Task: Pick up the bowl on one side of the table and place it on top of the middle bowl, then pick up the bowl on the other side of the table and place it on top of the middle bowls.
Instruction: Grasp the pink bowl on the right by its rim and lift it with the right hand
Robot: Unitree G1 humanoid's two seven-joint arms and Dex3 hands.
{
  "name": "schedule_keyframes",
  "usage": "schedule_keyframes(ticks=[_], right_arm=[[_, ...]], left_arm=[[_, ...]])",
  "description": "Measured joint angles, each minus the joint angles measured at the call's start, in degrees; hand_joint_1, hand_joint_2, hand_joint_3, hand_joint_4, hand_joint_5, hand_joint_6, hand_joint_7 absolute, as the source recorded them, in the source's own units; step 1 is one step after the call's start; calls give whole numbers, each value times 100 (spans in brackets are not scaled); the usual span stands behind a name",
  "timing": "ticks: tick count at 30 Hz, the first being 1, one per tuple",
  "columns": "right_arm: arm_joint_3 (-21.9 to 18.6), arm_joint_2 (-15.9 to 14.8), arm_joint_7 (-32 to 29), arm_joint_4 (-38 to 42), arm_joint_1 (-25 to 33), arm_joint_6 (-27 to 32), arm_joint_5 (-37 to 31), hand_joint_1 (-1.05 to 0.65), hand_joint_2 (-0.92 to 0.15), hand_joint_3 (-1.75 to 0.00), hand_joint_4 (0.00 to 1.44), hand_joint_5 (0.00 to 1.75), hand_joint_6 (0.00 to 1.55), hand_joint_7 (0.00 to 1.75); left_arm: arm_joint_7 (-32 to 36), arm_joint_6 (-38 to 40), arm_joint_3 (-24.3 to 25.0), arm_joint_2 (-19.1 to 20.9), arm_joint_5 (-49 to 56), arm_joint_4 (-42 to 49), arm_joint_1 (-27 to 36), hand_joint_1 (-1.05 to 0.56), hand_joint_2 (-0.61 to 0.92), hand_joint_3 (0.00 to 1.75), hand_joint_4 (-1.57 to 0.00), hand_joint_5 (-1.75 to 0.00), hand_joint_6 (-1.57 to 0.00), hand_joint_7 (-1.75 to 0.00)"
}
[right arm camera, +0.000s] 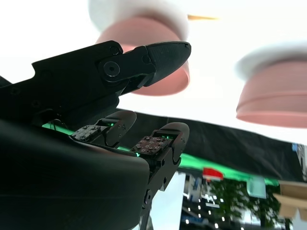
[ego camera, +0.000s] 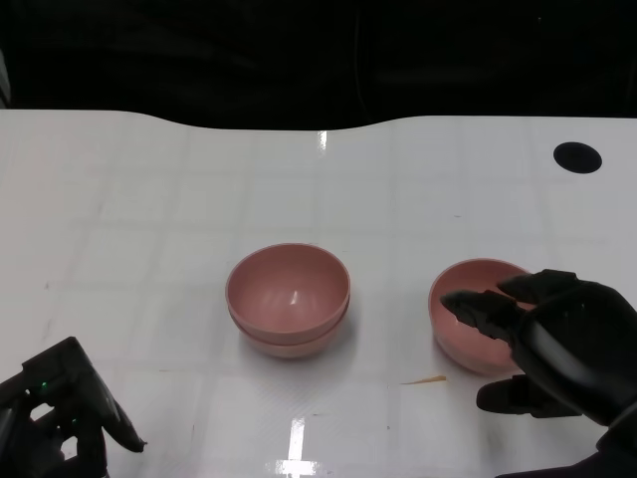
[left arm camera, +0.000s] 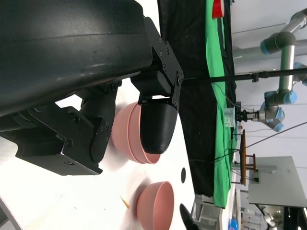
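Lower left corner of the head view: the left hand (ego camera: 62, 410) is held above the white table (ego camera: 149, 219), with a small green light on it. Its fingers are nearly closed and it holds nothing, and it's just keeping still there, well apart from any bowl. From the left wrist view you get the black shell and a fingertip (left arm camera: 158, 127) that overlaps the stack in the picture, but in the head view that hand is nowhere near it.

Center of the frame: the middle stack (ego camera: 289, 299), 2 pink bowls nested, 1 sitting inside the other, both upright. That's 1 side bowl already placed on the middle 1. The same stack shows in the left wrist view (left arm camera: 128, 134) and the right wrist view (right arm camera: 273, 103).

A bit right of the stack there's a thin orange sliver (ego camera: 426, 379) lying on the table, just below and left of the last bowl.

Right side: the single pink bowl (ego camera: 468, 309) sits upright on the table, well apart from the stack. The right hand (ego camera: 542, 339) is right at it, fingers spread, with 1 finger (ego camera: 478, 309) reaching over the rim into the bowl and the thumb down low outside it. It's not clamped on the bowl as far as I can see, and the right wrist view shows the fingers (right arm camera: 160, 55) spread in front of that bowl (right arm camera: 158, 76) with gaps between them.
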Motion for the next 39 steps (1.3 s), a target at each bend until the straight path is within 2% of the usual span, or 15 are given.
schedule_keyframes(ticks=[7,15,35,36,37,39], right_arm=[[337,-211,-61,275,-97,370,-2,-88,-92,-11,66,2,55,1],[776,-346,-504,1008,-425,535,-9,-83,-92,-11,70,2,59,2],[1890,-333,-1919,3765,-1964,372,295,-56,-92,-14,91,5,82,5],[1927,-309,-2027,3922,-2046,304,358,-43,-92,-11,103,14,92,7],[1956,-253,-2198,4182,-2159,185,444,-33,-92,-6,105,37,103,4],[1994,-152,-2611,4688,-2380,-64,605,-25,-88,-2,96,81,114,2]], left_arm=[[0,3,2,0,-4,2,-16,36,76,135,-101,-175,-69,-175],[1,3,2,-2,-2,19,-39,37,75,135,-102,-175,-70,-175],[3,8,-1,-54,3,12,-42,35,76,135,-101,-175,-71,-175],[4,8,1,-61,4,10,-36,35,76,135,-101,-175,-71,-175],[5,8,-2,-73,6,4,-35,35,76,135,-101,-175,-71,-175],[5,8,-10,-94,9,-5,-35,35,76,135,-101,-175,-71,-175]])
